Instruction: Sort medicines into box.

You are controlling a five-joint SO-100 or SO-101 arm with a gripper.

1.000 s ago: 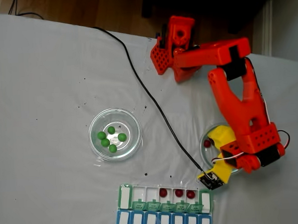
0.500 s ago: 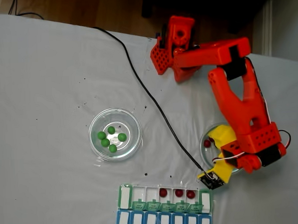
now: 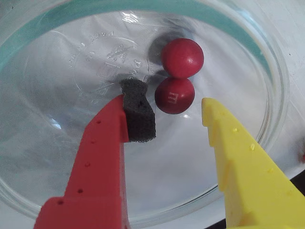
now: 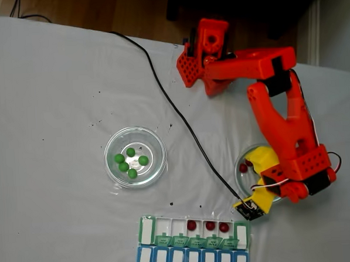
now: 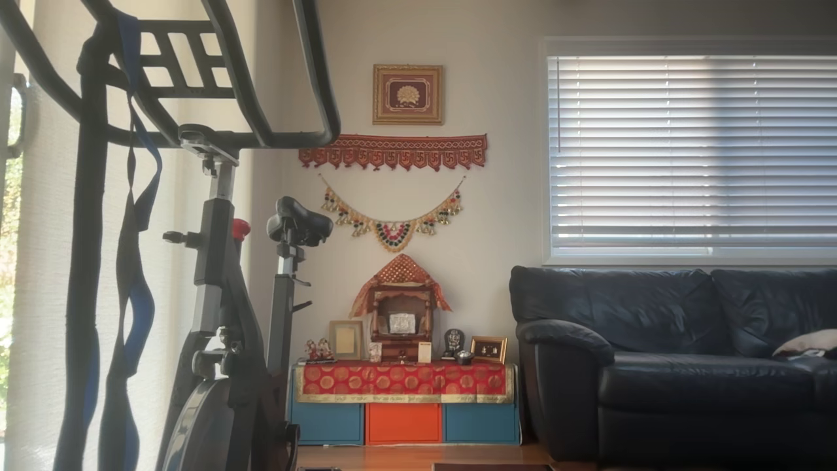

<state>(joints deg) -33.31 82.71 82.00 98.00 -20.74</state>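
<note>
In the wrist view my gripper [image 3: 171, 102] hangs open inside a clear glass dish [image 3: 267, 57]. Its red finger with a black foam pad [image 3: 139, 114] is on the left, the yellow finger [image 3: 238, 157] on the right. Two dark red medicines [image 3: 182, 57] touch each other; the nearer one [image 3: 174, 95] lies just beyond the gap between the fingertips. In the fixed view the gripper [image 4: 252, 180] is over the right dish [image 4: 240, 158], where two red pills show. The box [image 4: 146, 229] at the bottom holds three red pills [image 4: 210, 225] in open compartments. Several green pills [image 4: 129, 161] lie in the left dish [image 4: 134, 133].
A black cable [image 4: 174, 110] runs across the white table from the far edge to the wrist camera near the box. The arm's red base [image 4: 203, 53] stands at the far side. The other view shows a living room with an exercise bike [image 5: 222, 294] and a sofa [image 5: 673, 360].
The arm's elbow has shifted very slightly to the right. The gripper stays over the right dish; pills and box have not moved.
</note>
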